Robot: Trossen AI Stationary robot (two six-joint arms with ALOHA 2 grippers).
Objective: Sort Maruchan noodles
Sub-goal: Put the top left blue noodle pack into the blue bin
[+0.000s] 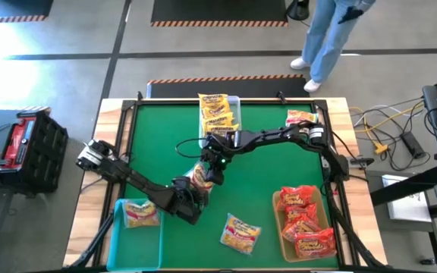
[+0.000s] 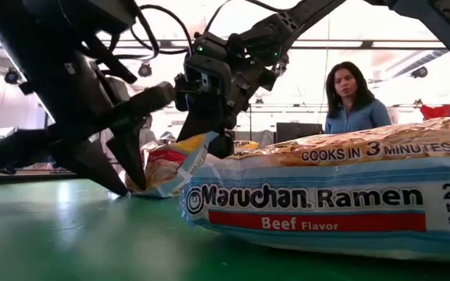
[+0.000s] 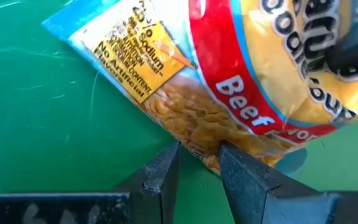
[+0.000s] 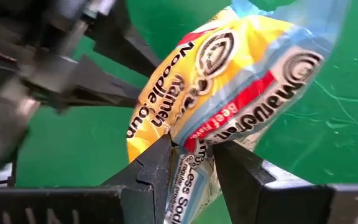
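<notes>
High view: beef packet (image 1: 200,177) tilted, long axis between arms, both jaws clamped on it.

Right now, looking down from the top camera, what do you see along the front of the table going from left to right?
Teal bin holding one noodle packet → loose packet on the green mat → tan bin of red packets.

Green table (image 1: 158,144) — teal bin (image 1: 120,243), tan bin (image 1: 277,220), loose beef packet (image 1: 240,232)

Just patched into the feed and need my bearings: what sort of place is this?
Probably a robotics lab or workshop: a green-topped table on a hazard-taped concrete floor, loose cables beside it, and a person watching from an open room behind.
</notes>
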